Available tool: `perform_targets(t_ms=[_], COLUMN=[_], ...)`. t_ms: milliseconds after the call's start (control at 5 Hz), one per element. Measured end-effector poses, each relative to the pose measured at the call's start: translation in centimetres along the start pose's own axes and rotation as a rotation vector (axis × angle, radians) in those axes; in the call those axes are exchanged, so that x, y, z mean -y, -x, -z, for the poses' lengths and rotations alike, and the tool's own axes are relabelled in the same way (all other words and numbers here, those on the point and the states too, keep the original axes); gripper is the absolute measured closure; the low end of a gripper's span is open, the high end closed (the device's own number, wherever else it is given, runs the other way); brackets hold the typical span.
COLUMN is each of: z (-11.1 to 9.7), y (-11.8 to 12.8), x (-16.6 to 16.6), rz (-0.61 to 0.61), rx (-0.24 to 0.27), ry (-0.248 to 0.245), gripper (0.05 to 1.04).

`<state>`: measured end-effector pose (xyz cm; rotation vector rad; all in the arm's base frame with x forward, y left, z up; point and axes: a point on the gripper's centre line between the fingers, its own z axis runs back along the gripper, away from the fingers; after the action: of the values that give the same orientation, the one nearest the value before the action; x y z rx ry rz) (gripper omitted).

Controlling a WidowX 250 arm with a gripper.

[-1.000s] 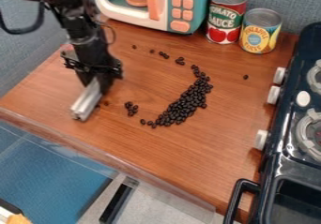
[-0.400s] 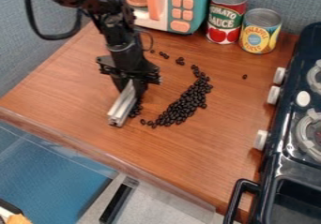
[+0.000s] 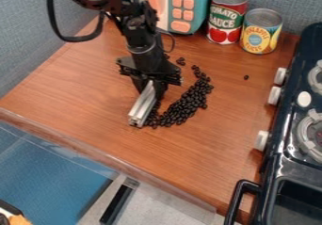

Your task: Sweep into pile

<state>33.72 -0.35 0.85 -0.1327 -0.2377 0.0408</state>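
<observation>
Black beans [image 3: 183, 107], spread in a curved band on the wooden tabletop [image 3: 189, 148] beside the metal bar [image 3: 142, 107] clamped in the gripper [image 3: 149, 84], are best gathered if the bar is kept low and pushed slowly, so none are scattered.

We are looking down at a slant from a fixed camera above the near side of the brown wood-grained table [image 3: 82, 92]. We are facing the blue-grey fabric-textured wall [image 3: 295, 3] behind it. We are viewing from close enough that the tabletop is taking up most of the middle, with the teal-and-white toy microwave with orange buttons [image 3: 183, 8] cropped at the top and the glossy black toy stove [image 3: 286, 165] cropped at the right.
</observation>
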Motion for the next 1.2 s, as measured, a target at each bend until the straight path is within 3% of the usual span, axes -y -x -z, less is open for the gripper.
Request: perform_targets(t_ms=[600, 800, 1000, 1200], z=[-0.1, -3.8, -8.1, -11.0], y=[0.3, -1.3, -3.3, -4.3], x=[3.3, 2.4, -1.4, -4.0], rz=[0.047, 0.051, -0.011, -0.04], rx=[-0.015, 0.084, 0.205, 0.271], ry=[0.046, 0.022, -0.029, -0.093], gripper=[0.705, 0.705, 0.705, 0.705])
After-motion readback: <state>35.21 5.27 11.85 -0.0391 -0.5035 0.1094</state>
